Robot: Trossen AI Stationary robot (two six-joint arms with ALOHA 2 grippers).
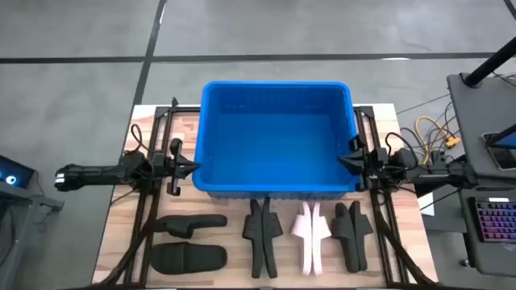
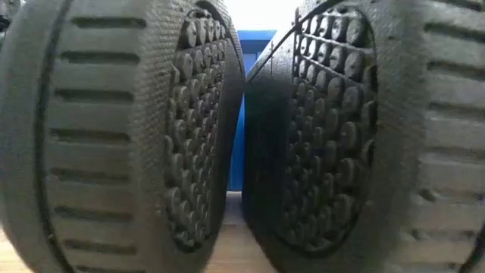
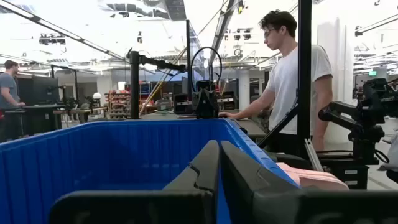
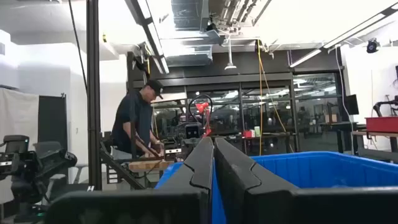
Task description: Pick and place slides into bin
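Observation:
The blue bin stands at the table's far middle. Several black slides lie along the near edge: one flat and one on its side at the left, and others standing on edge at the middle and the right. Two pale pink slides stand between those. In the low view, two black soles fill the picture, with the bin showing between them. My left gripper is shut beside the bin's left wall. My right gripper is shut beside the right wall. Both hold nothing.
Black frame rails run along both sides of the table. Cables and a keyboard lie off to the right. Beyond the table, one person stands at a bench and another bends over a bench.

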